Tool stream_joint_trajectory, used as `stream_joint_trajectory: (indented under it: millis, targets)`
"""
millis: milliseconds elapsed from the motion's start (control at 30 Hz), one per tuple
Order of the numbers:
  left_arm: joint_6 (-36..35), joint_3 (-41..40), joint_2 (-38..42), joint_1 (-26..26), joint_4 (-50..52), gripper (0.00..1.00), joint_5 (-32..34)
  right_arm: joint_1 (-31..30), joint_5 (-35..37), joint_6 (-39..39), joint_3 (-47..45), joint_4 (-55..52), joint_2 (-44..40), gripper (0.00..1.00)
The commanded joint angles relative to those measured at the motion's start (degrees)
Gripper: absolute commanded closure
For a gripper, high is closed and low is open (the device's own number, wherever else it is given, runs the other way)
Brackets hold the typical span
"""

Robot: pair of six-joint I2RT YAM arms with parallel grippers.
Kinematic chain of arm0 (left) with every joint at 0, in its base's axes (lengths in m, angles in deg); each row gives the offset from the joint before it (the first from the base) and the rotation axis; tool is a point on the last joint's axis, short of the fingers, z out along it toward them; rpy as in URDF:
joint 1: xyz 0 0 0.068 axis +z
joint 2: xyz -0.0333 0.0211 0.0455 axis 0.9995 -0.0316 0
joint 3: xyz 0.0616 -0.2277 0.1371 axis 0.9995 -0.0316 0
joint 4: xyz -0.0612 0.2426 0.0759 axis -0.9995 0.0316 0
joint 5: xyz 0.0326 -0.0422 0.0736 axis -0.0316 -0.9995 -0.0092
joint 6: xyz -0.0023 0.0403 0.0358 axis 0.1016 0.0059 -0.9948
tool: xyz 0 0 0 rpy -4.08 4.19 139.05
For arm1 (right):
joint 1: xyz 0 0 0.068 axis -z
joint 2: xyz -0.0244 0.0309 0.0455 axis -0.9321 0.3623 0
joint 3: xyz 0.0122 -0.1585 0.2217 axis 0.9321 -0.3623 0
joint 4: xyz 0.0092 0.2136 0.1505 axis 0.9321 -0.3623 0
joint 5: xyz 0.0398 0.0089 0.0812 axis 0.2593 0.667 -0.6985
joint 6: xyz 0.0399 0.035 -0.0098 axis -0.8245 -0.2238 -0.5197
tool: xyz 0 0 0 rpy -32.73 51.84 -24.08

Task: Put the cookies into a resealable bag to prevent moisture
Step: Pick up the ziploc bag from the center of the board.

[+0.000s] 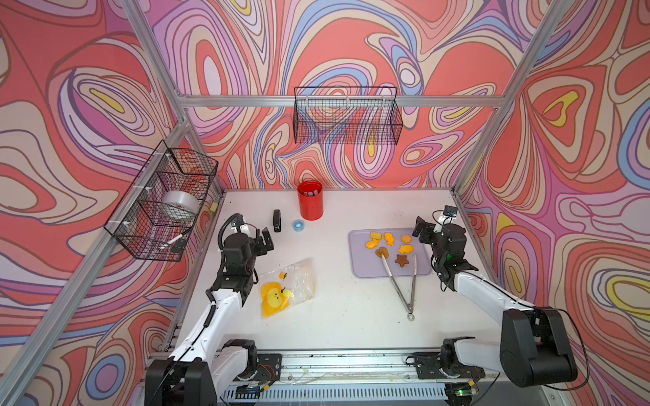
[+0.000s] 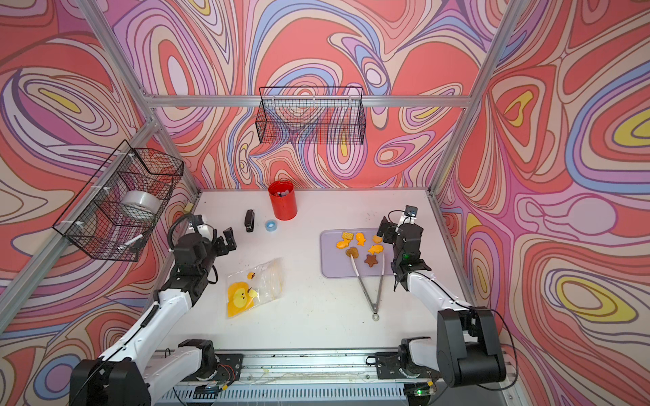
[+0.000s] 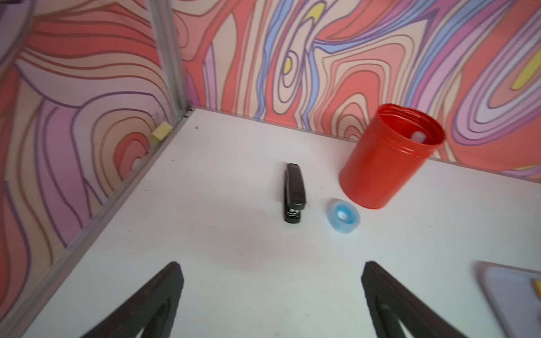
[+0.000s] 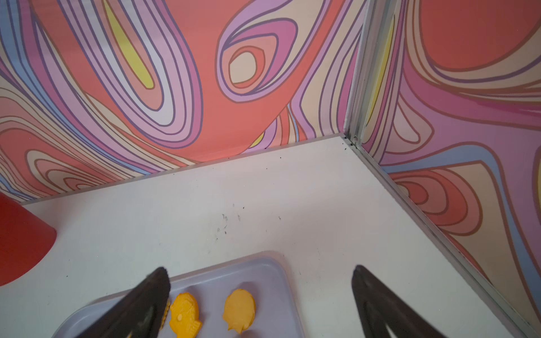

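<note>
Currently 7 cookies [image 1: 389,238] sit on the lilac tray [image 1: 362,269], with the tongs [image 1: 394,281] tips among them. Bag [image 1: 288,284] lies on the table [image 1: 351,327], well apart, near left gripper [image 3: 272,266]. Left gripper and right gripper [image 4: 261,268] both spread wide, empty.

White table [image 1: 351,327] w/ bag [image 1: 292,284], tray [image 1: 362,267], tongs [image 1: 408,308], red tub [image 1: 310,202], stapler [image 1: 277,220], tape [image 1: 298,225]

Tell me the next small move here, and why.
Probably draw the right gripper, open above the tray corner, back and down to the handle end of the tongs to grasp them. The cookies all lie on the tray, the tongs lie unheld with their tips on it, and the bag lies flat beside the open left gripper.
</note>
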Motion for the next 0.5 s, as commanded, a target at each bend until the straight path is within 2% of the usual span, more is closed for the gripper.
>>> stream_joint_trajectory:
  millis: [0,100,200,333,467]
  targets:
    - [5.7,8.0,-3.9,-8.9,26.4,0.0,-1.2,-1.0,2.6,-5.2,1.9,-13.6,-3.2,0.02]
    - [9.0,17.3,-9.9,-20.6,40.3,0.0,5.2,-2.2,3.8,-7.2,3.5,-21.2,-4.9,0.02]
    - [15.8,24.9,-15.7,-28.5,51.5,0.0,6.3,-3.2,3.5,-8.3,3.6,-25.1,-6.5,0.02]
    - [26.3,31.6,-22.7,-34.4,61.6,0.03,3.7,-4.4,2.4,-9.1,3.6,-27.5,-7.5,0.02]
    - [33.1,34.3,-28.2,-37.8,67.8,0.08,-1.0,-5.3,1.7,-8.9,4.7,-29.8,-7.3,0.02]
